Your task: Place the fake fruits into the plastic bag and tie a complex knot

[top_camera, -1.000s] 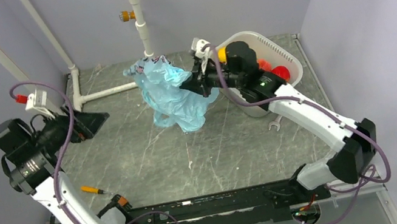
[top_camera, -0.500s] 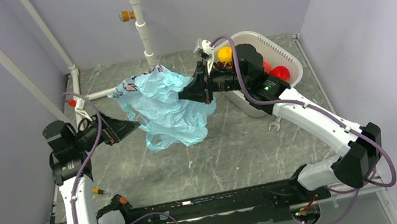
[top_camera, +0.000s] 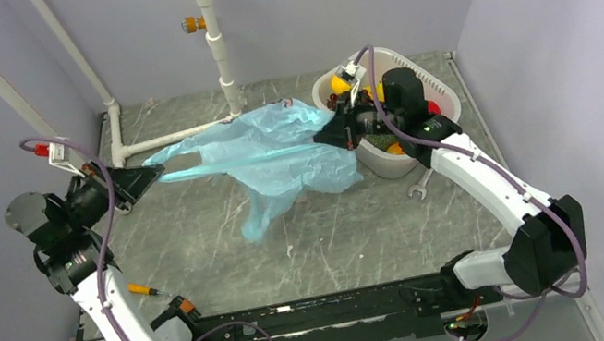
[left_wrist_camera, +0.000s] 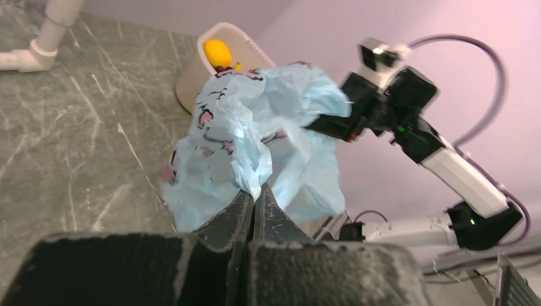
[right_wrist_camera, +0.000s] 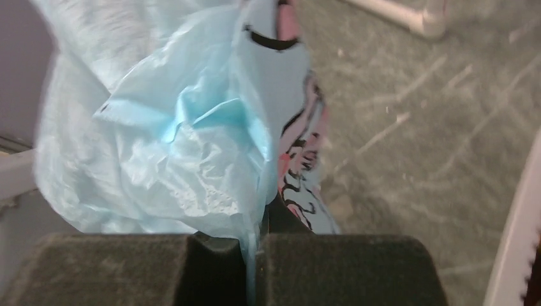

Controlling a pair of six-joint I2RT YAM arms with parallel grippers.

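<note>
dark and pink print on the plastic bag (left_wrist_camera: 255,137), too crumpled and blurred to read, no other text legible

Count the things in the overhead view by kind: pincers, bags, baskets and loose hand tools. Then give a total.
Pincers: 2, the left pincer and the right pincer
Bags: 1, the plastic bag
Baskets: 1, the white basket
Loose hand tools: 2, the wrench and the orange-handled tool
Total: 6
</note>
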